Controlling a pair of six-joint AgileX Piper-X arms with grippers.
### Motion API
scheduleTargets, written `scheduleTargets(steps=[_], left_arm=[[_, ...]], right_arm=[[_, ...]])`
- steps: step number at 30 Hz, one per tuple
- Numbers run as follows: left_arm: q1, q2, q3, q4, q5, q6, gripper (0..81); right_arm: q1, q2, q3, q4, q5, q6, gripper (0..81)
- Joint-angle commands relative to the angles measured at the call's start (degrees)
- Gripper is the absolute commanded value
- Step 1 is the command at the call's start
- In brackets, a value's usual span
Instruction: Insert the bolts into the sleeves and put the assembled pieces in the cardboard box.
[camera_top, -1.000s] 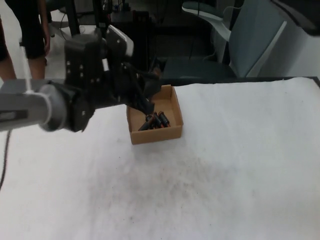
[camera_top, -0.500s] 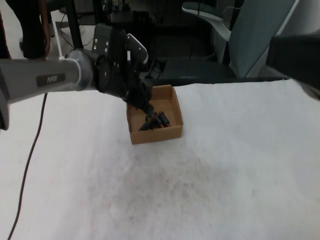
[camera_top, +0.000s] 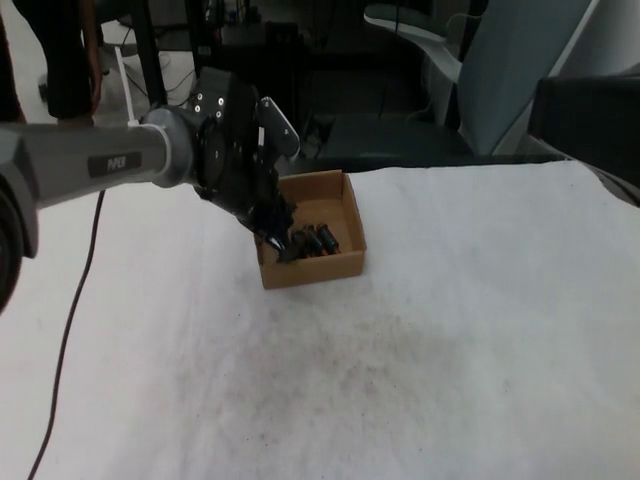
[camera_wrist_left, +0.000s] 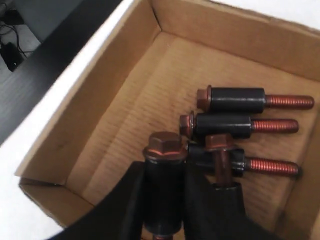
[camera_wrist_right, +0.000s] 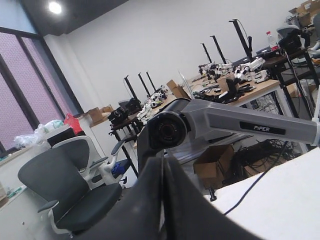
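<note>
While the left gripper (camera_top: 284, 243) is sitting inside the cardboard box (camera_top: 312, 271), entering from about 10 o'clock, its fingers (camera_wrist_left: 131, 200) are clamping one assembled piece (camera_wrist_left: 163, 172) nearly upright over the box floor — black sleeve, copper-coloured hex head on top. Cannot tell whether its lower end is touching the cardboard.

Three more bolt-and-sleeve pieces (camera_wrist_left: 235, 100) are lying side by side on the floor just beyond, threads all pointing the same way. Another bolt head (camera_wrist_left: 218, 141) is standing tilted just beside the held piece, its lower end hidden by a finger.

Box is resting on the white bench cover (camera_top: 450, 350), roughly 11 o'clock from bench centre.

Right gripper (camera_wrist_right: 162, 195) is hanging raised and facing the room, well apart from the box — fingers pressed together, nothing between them.
</note>
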Motion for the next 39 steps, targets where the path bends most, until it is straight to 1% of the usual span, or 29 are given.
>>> scheduleTargets(steps=[1,8,15,17,18,20,22,25,26,27,35,37,39], left_arm=[[0.03,-0.38,-0.42,-0.63,-0.40,0.80,0.3],[0.03,-0.38,-0.46,-1.73,1.76,0.80,0.3],[0.03,-0.38,-0.46,-3.88,1.76,0.54,0.3],[0.03,-0.38,-0.46,-3.88,3.73,0.37,0.4],[0.03,-0.38,-0.46,-3.88,4.05,0.37,1.7],[0.03,-0.38,-0.46,-3.96,4.11,0.37,7.9],[0.03,-0.38,-0.46,-3.96,4.11,0.37,19.0],[0.03,-0.38,-0.46,-4.10,4.11,0.26,39.0],[0.03,-0.38,-0.46,-4.21,3.65,0.13,44.5],[0.03,-0.38,-0.46,-4.35,3.08,-0.41,47.1],[0.03,-0.58,-0.46,-3.99,1.91,-5.03,47.9],[0.03,-1.02,-0.46,-2.75,0.92,-6.87,47.9],[0.03,-1.88,-0.46,-0.40,-0.19,-7.05,47.9]], right_arm=[[-0.13,-0.51,0.01,0.17,0.85,-1.05,0.8],[-0.13,-0.51,0.01,0.17,1.24,-1.44,0.8],[-0.13,-0.51,0.01,0.17,1.21,-1.91,0.8],[-0.13,-0.51,0.01,0.17,1.21,-1.91,0.8],[-0.13,-0.51,0.01,0.17,1.21,-1.91,0.8],[-0.13,-0.51,0.01,0.17,1.21,-1.91,0.8],[-0.13,-0.51,0.01,0.17,1.21,-1.91,0.8],[-0.13,-0.51,0.01,0.17,1.21,-1.91,0.8],[-0.13,-0.51,0.01,0.17,1.21,-1.91,0.8],[-0.13,-0.51,0.01,0.17,1.21,-1.91,0.8],[-0.13,-0.51,0.01,0.17,1.21,-1.91,0.8],[-0.13,-0.51,0.01,0.46,1.21,-2.75,0.8],[-0.25,-0.51,0.01,2.64,1.21,-5.38,0.8]])
